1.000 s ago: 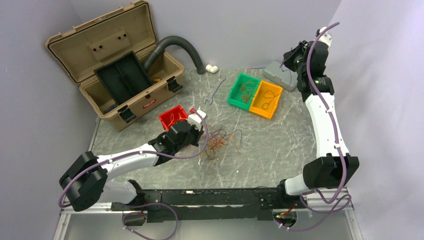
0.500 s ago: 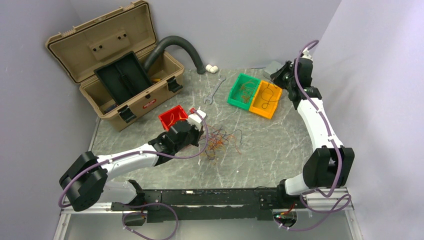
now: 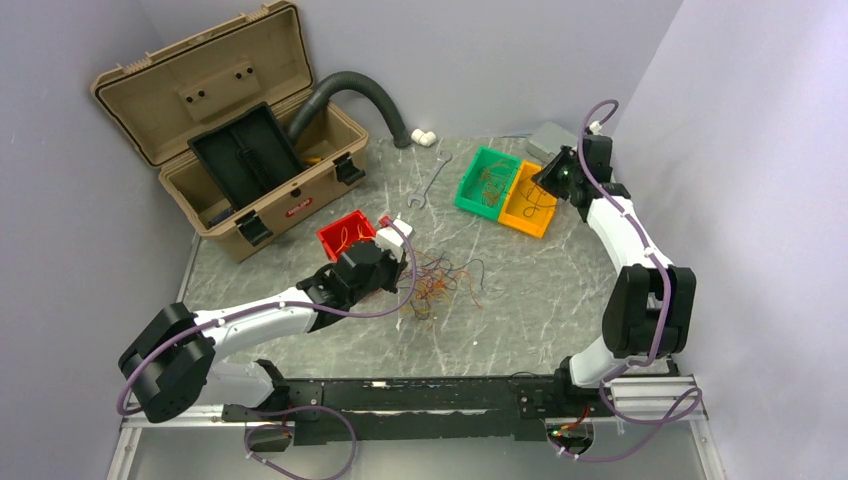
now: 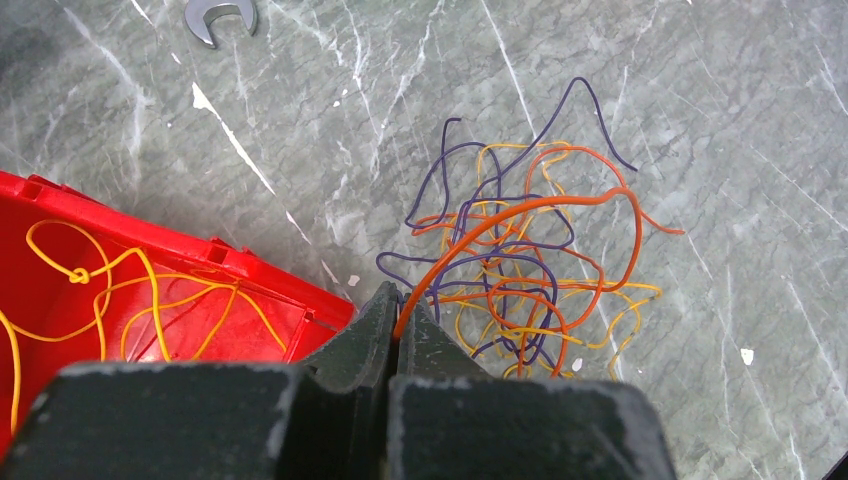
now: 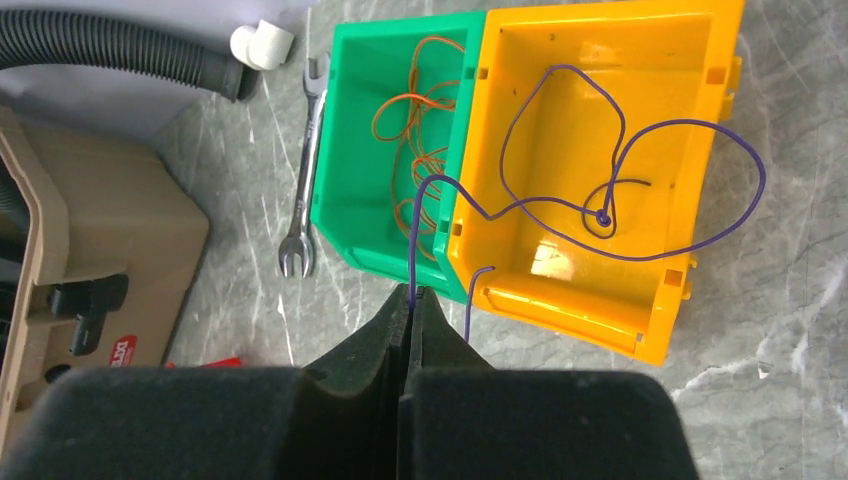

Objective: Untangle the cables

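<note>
Currently on surface (image 3: 560,300):
1. Cables (image 3: 440,283): loose tangle, orange/yellow/purple, approx. mid-surface, near red bin (image 4: 60,210).
2. Left hand (image 4: 397,305): clenched on orange cable (image 4: 540,205) at tangle's edge.
3. Right hand (image 5: 412,303): clenched on purple cable (image 5: 603,217); strand loops into orange bin (image 5: 705,50), twd far-right corner.
4. Green bin (image 5: 345,150): touching orange bin, holds orange strands.
5. Red bin: holds yellow strands.
</note>
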Controlling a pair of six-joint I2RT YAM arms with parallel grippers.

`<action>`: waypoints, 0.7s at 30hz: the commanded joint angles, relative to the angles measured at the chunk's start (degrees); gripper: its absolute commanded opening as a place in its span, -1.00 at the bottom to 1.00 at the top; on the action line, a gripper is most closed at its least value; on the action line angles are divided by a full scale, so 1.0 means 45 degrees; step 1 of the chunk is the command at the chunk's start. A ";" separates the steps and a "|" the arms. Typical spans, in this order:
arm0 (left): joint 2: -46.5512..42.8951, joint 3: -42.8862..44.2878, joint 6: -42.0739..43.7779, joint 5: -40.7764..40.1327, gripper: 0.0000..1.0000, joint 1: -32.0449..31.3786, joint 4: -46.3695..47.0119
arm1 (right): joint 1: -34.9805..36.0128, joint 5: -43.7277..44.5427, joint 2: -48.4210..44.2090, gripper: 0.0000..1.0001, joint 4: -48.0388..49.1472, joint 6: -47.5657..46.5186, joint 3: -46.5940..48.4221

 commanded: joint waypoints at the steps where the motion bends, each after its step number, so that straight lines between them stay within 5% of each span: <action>1: -0.0294 0.0060 -0.0122 0.0097 -1.00 -0.0053 0.0424 | -0.0064 -0.0537 0.0113 -1.00 0.0566 -0.0101 -0.0039; 21: -0.0522 -0.0058 -0.0103 0.0095 -1.00 -0.0045 0.0467 | 0.0193 -0.5697 0.1308 -1.00 0.1415 -0.0382 0.0525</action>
